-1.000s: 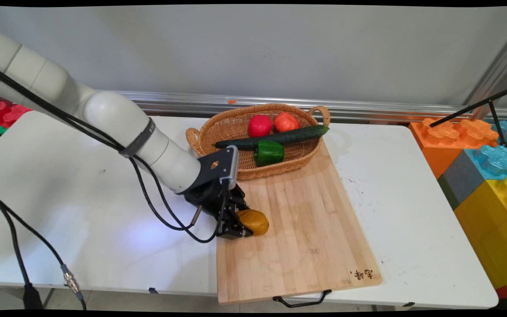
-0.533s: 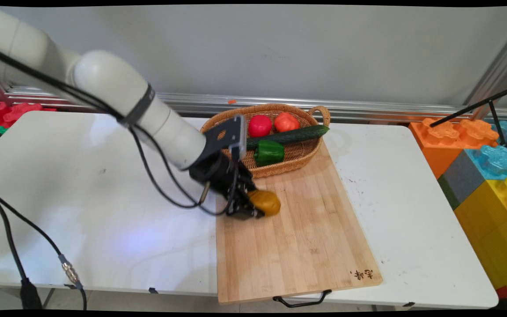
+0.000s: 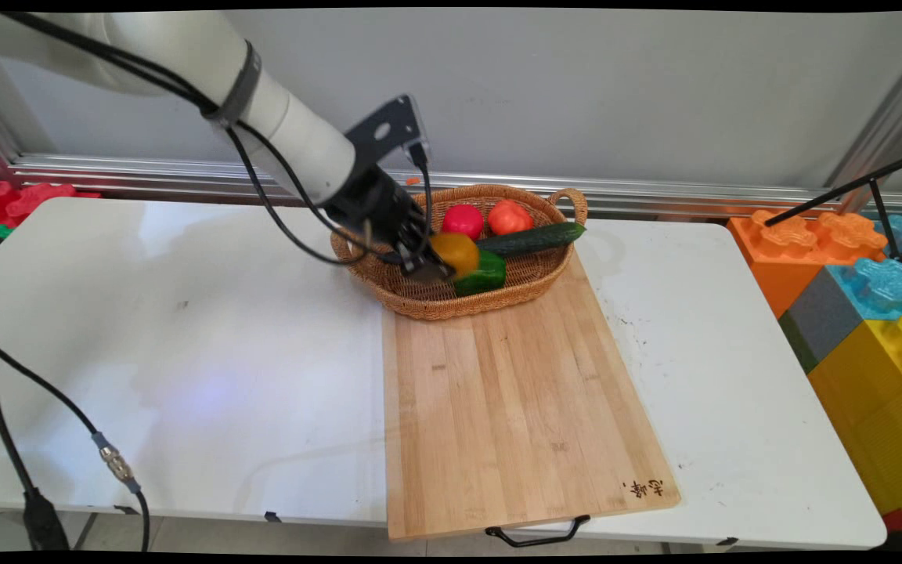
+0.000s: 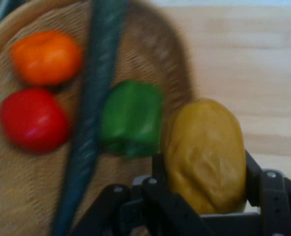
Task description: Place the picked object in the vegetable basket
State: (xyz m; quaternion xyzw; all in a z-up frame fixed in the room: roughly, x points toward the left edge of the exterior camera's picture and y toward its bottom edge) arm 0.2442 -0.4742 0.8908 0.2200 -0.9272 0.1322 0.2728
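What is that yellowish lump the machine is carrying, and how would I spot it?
Find the woven basket at the far end of the wooden board. Over its near side, the black gripper clamps a mustard-yellow, potato-shaped lump. It is the only yellow piece and the only one held in the air.

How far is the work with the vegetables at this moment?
Already in the basket: cucumber, green pepper, red tomato and orange tomato. In hand: the gripper holds the yellow potato above the basket. Left: the potato is not yet set down. The cutting board is bare.
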